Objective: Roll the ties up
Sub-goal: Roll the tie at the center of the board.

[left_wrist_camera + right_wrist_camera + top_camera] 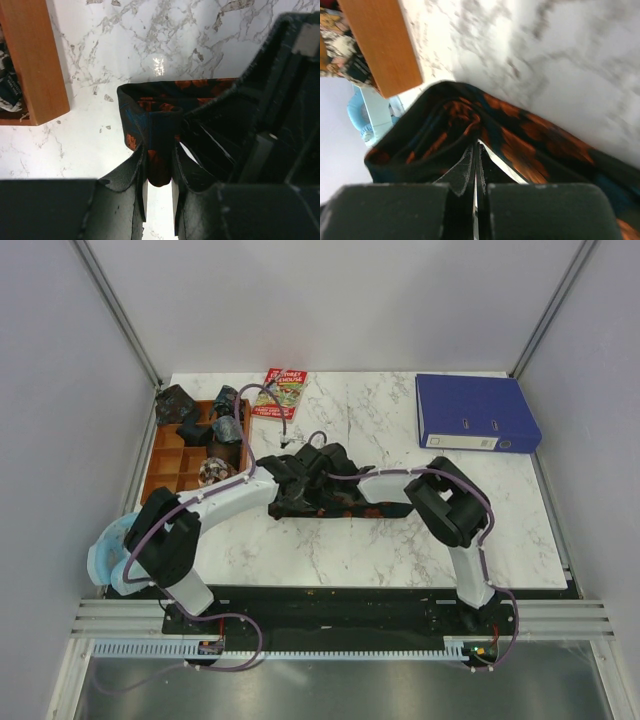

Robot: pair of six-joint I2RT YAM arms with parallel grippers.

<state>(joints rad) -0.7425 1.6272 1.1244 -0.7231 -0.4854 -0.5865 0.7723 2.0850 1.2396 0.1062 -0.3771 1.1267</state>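
Note:
The long black tie with orange-red blotches [345, 508] lies mid-table under both arms. In the left wrist view its end is folded into a small loop [150, 107], and my left gripper [159, 172] is shut on a fold of it hanging between the fingers. My right gripper [477, 147] is shut, pads pressed together, its tips poked into a crease of the tie [530, 135]; I see no fabric between the pads. From above, the two grippers meet over the tie's left end [300, 480]. Small dark rolled ties [225, 428] sit in the wooden tray.
The compartmented wooden tray [165, 455] stands at the left, close to the tie's end [37, 60]. A red-and-green booklet [280, 392] lies at the back, a blue binder [475, 412] at the back right. A light blue object [105, 560] hangs off the table's left front corner.

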